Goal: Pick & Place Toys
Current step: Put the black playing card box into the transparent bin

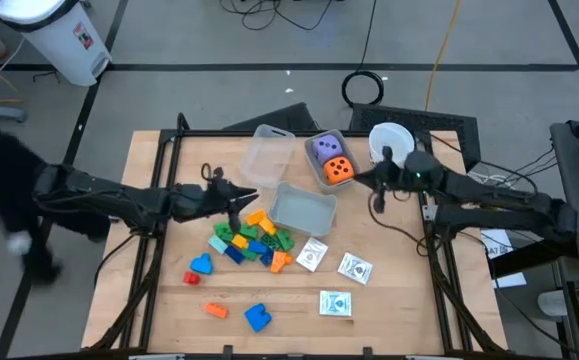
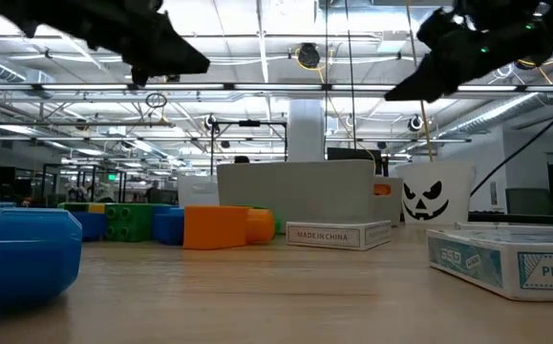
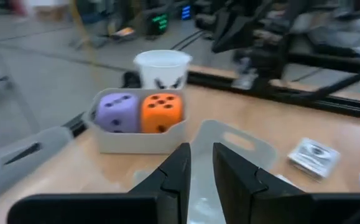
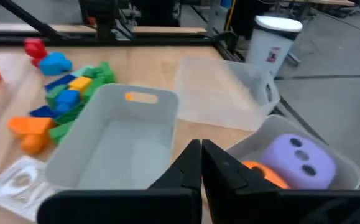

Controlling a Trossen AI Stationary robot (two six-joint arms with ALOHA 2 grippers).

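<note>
Several coloured blocks [image 1: 252,238] lie in a pile on the table, with loose blue [image 1: 258,317], orange [image 1: 215,310] and red [image 1: 191,278] ones nearer the front. White cards [image 1: 355,267] lie flat to their right. A purple die [image 3: 117,112] and an orange die [image 3: 161,112] sit in a small bin [image 1: 329,158]. My left gripper [image 3: 201,152] hovers above the table, left of an empty bin [image 1: 302,208], its fingers a narrow gap apart with nothing between them. My right gripper [image 4: 201,146] hovers shut beside the dice bin, holding nothing.
A clear bin [image 1: 272,152] stands at the back, left of the dice bin. A white cup with a face [image 1: 391,138] stands at the back right. Bare wood shows along the table's left side and front left.
</note>
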